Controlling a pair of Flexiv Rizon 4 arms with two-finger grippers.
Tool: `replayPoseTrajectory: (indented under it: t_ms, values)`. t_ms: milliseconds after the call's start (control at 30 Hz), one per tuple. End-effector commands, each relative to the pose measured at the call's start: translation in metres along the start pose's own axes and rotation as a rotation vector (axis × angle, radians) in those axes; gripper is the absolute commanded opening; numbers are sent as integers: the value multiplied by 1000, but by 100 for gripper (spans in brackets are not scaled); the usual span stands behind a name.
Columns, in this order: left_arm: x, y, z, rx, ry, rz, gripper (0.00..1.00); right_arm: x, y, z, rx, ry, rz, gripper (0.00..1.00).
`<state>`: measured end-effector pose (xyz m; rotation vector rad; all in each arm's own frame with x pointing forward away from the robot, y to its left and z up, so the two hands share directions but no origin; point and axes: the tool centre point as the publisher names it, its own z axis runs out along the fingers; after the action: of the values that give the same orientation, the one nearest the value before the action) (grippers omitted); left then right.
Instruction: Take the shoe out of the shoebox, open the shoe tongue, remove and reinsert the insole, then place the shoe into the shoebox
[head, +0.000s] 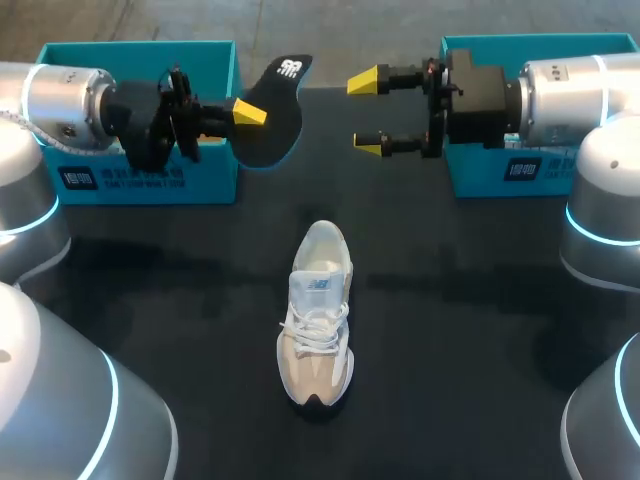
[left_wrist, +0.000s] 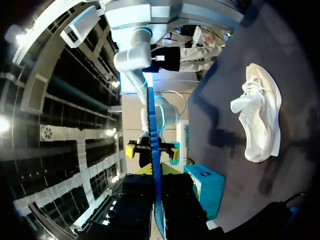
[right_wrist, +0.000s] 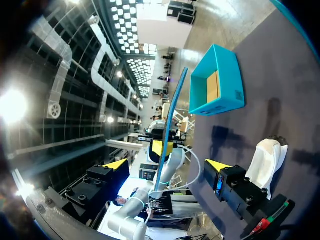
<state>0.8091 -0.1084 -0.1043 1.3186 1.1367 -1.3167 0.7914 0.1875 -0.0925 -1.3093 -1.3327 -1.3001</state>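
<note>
A white and beige shoe (head: 318, 315) lies on the black table, toe toward me. Its black insole (head: 272, 108) hangs in the air above the far side of the table, with my left gripper (head: 250, 112) shut on one long edge. Facing it from the right, a short gap away, is my right gripper (head: 367, 115), open wide and holding nothing. In the left wrist view the insole (left_wrist: 152, 125) shows edge-on, pinched in the left gripper (left_wrist: 152, 172), with the shoe (left_wrist: 260, 115) off to the side. In the right wrist view the insole (right_wrist: 172, 120) stands ahead, just beyond the fingertips of the open right gripper (right_wrist: 167, 166).
Two teal box halves stand at the table's far edge: one (head: 215, 160) behind the left gripper, one (head: 470, 180) behind the right gripper. The open teal box (right_wrist: 215, 85) shows a cardboard-coloured inside.
</note>
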Motion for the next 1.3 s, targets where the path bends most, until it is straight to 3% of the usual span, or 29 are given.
replayPoseTrajectory:
  t_ms: [33,567,1000,1300]
  values:
    - [-1,2,1,-7,27,28,0,0,-1,2,-3,0,0,100]
    - [4,17,1,-44,124,147,0,0,-1,2,-3,0,0,100]
    - [4,17,1,-44,124,147,0,0,-1,2,-3,0,0,100]
    - [25,19,3,-73,112,176,0,0,-1,2,-3,0,0,100]
